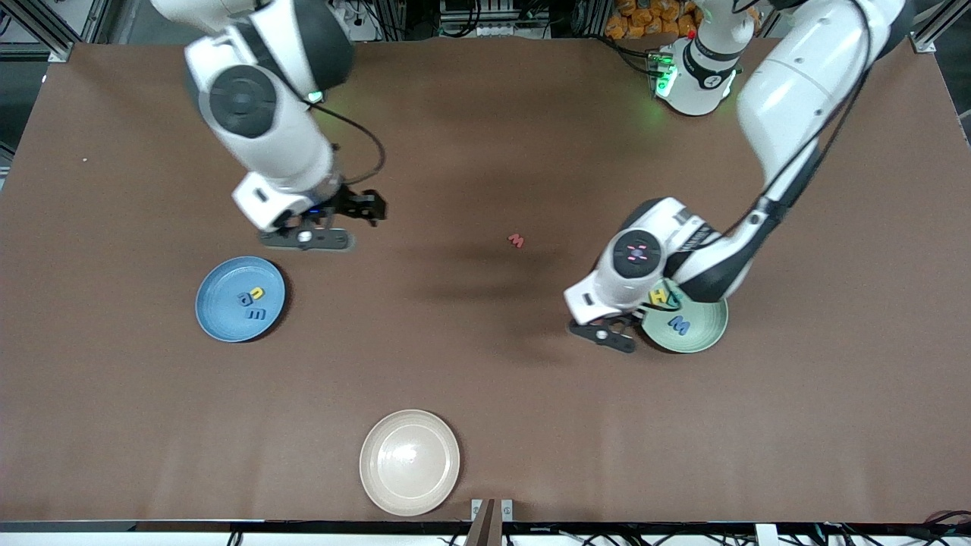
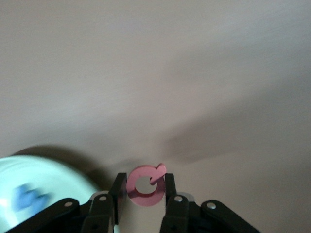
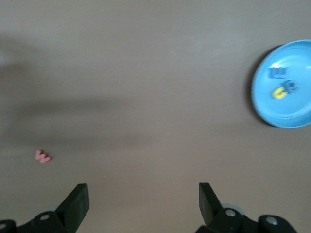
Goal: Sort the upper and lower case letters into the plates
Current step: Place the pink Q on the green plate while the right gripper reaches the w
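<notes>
My left gripper (image 2: pixel 144 179) is shut on a pink ring-shaped letter (image 2: pixel 148 200). In the front view this gripper (image 1: pixel 613 328) hangs low beside the rim of the pale green plate (image 1: pixel 705 340). That plate holds a blue letter (image 1: pixel 678 324), a yellow one (image 1: pixel 658 294) and a teal one partly under the arm. The blue plate (image 1: pixel 220 307) carries a yellow letter (image 1: pixel 258 292) and two blue ones (image 1: pixel 256 312). A red letter (image 1: pixel 516 240) lies alone mid-table. My right gripper (image 1: pixel 362 206) is open and empty over bare table above the blue plate's end.
A cream-white plate (image 1: pixel 410 462) sits near the table's front edge, nearer to the camera than everything else. The right wrist view shows the red letter (image 3: pixel 43 156) and the blue plate (image 3: pixel 291 109) far apart on brown tabletop.
</notes>
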Tool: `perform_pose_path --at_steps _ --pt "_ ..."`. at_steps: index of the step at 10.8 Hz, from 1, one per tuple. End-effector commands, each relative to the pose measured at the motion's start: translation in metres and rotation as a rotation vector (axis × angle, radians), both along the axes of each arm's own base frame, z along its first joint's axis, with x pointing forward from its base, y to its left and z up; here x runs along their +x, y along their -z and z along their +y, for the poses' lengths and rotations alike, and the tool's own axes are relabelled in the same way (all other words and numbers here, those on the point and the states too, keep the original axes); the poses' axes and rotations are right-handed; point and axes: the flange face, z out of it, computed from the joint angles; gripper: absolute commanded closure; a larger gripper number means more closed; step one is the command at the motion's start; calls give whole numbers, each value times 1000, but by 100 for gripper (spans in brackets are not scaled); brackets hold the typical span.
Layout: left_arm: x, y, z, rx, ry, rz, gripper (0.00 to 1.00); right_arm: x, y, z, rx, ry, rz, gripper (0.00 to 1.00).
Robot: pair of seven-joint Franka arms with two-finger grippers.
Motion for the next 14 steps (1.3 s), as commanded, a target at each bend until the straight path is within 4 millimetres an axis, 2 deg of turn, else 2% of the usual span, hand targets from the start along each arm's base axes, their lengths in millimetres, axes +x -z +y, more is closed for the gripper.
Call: perform_pose_path --at_steps 1,2,4,5,6,8,11,12,13,14 --pt "-23 -20 104 70 91 48 87 -15 37 61 3 51 -35 0" --pt "-28 -21 139 74 112 70 87 -26 56 87 5 64 -41 0" --pt "-39 -17 187 45 60 104 87 -48 93 132 16 63 -52 0" --pt "-43 -12 198 27 42 116 87 -59 117 154 28 69 -55 0" --pt "-45 -8 201 16 37 113 86 -71 142 175 43 45 -57 0" --pt "-43 -4 199 -4 20 106 86 -80 166 202 60 -38 -88 1" --pt "-32 9 196 -65 11 69 80 -88 198 227 91 -399 -132 7" --pt "-31 19 194 -91 15 66 61 -88 208 230 106 -485 -144 8" --pt "-31 23 197 -95 9 68 26 -89 219 230 103 -570 -135 8" --pt "-31 25 201 -89 -17 70 15 -93 230 233 102 -655 -127 11"
